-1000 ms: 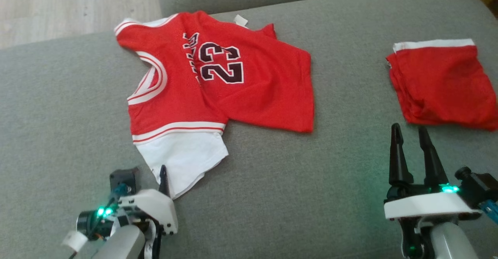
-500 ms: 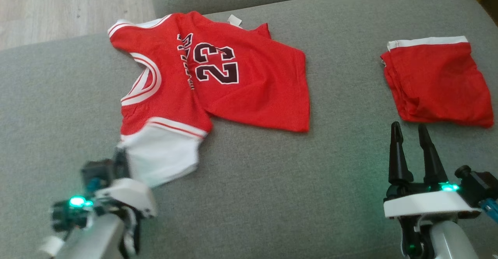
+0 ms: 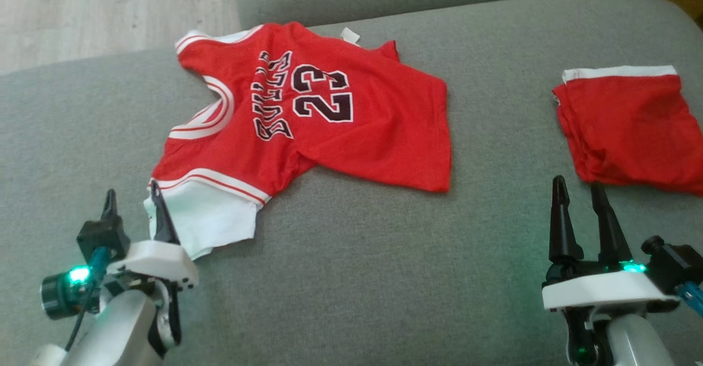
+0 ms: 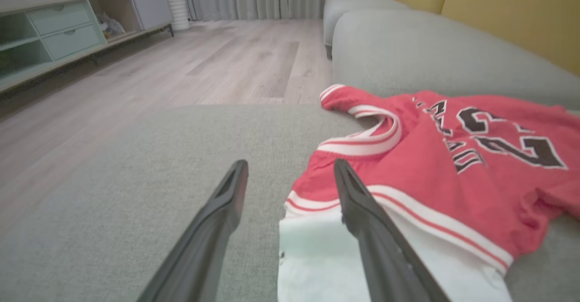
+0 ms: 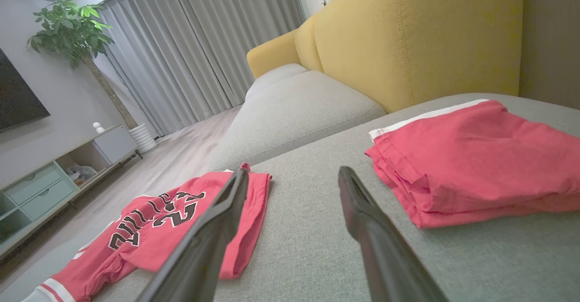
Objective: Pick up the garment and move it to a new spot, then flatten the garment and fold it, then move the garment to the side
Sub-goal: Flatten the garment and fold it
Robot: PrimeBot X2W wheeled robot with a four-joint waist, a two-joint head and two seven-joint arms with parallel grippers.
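Note:
The garment is a red jersey with a black 23 and white trim, lying spread and creased on the grey sofa seat. Its white sleeve points toward the near left. My left gripper stands open at that sleeve's left edge; in the left wrist view the left gripper has one finger over the white sleeve and the other over bare cushion. The jersey stretches away to the right. My right gripper is open and empty over bare cushion at the near right; the right wrist view shows the right gripper likewise.
Folded red shorts with a white waistband lie at the far right, just beyond my right gripper. The yellow backrest rises behind them. Wood floor lies past the seat's far-left edge, with a second grey cushion beyond.
My left gripper shut on the white sleeve, drew it to the left so the jersey's folded flap opened and its lettering shows, then let go and stands open. The right arm stayed put.

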